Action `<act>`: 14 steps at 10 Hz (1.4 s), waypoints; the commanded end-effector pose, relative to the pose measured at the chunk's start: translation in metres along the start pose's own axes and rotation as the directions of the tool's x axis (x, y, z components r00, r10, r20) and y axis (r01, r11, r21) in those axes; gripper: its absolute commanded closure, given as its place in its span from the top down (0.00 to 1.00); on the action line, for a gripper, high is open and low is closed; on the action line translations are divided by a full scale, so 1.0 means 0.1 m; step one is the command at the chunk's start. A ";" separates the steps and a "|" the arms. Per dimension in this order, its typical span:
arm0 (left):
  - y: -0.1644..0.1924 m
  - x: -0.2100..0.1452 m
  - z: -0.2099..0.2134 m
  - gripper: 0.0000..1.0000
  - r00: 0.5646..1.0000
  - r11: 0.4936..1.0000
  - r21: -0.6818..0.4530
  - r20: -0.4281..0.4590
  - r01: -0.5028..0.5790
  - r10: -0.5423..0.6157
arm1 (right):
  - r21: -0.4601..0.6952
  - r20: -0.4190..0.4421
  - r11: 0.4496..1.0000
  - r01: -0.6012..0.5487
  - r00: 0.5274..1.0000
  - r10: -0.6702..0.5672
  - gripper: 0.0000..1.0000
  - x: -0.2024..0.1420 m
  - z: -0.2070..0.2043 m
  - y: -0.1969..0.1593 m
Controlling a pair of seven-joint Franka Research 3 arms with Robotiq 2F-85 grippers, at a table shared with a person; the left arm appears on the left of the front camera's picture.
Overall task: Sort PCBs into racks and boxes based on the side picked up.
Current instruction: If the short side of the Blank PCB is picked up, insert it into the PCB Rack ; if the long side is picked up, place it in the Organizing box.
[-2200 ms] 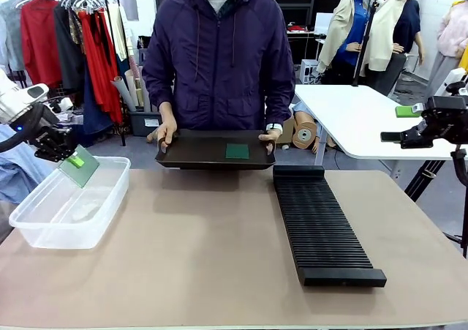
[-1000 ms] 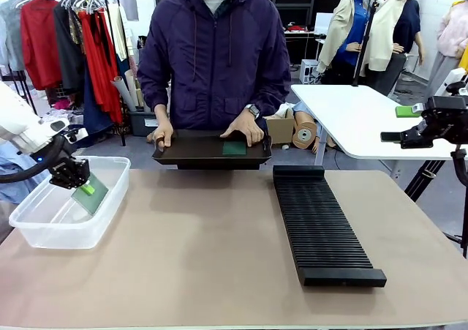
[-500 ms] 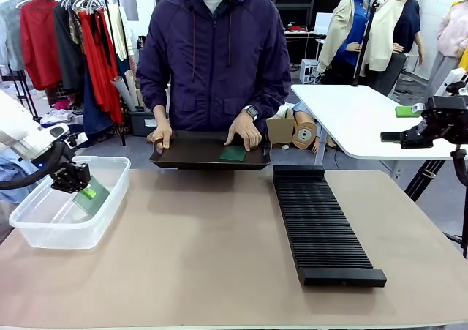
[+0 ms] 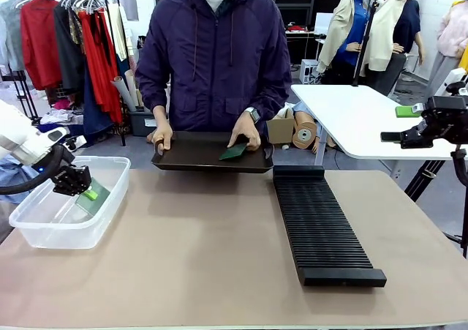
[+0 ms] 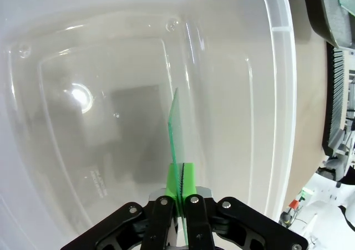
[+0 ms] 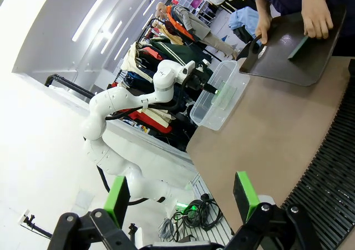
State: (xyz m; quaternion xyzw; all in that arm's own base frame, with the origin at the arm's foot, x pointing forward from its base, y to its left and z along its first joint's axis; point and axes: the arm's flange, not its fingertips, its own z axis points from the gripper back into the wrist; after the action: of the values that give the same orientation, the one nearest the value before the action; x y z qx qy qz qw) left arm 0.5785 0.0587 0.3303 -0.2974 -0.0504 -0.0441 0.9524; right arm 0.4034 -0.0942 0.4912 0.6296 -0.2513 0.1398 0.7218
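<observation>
While your left gripper [image 5: 180,180] is pinched shut on one edge of a light green PCB [image 5: 176,129], the board stands on edge inside the clear tub [image 5: 280,95], low over the tub's floor. You cannot tell from here whether its free edge touches that floor. Tip the board toward flat before you let go, so it lies down rather than toppling against the tub's wall. Part the pads only a little, then lift straight up past the tub's rim. Your right gripper [image 6: 180,197] hangs wide open and empty, well apart from the tub. At the black tray [image 4: 186,158], also well apart from the tub, the person's hand [image 4: 243,132] tilts up a darker PCB [image 4: 234,152].
</observation>
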 end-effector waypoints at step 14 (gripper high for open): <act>-0.52 -0.02 0.60 1.00 0.999 0.970 0.245 0.031 0.007 -0.016 | 0.006 0.003 1.000 -0.007 1.000 0.007 1.00 0.00 0.00 0.02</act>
State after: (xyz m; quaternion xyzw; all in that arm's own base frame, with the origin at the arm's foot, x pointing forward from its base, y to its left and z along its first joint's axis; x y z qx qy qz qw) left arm 0.5716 0.0518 0.4118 -0.1863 -0.0736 -0.0472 0.9786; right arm 0.4034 -0.0943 0.4912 0.6296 -0.2513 0.1398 0.7218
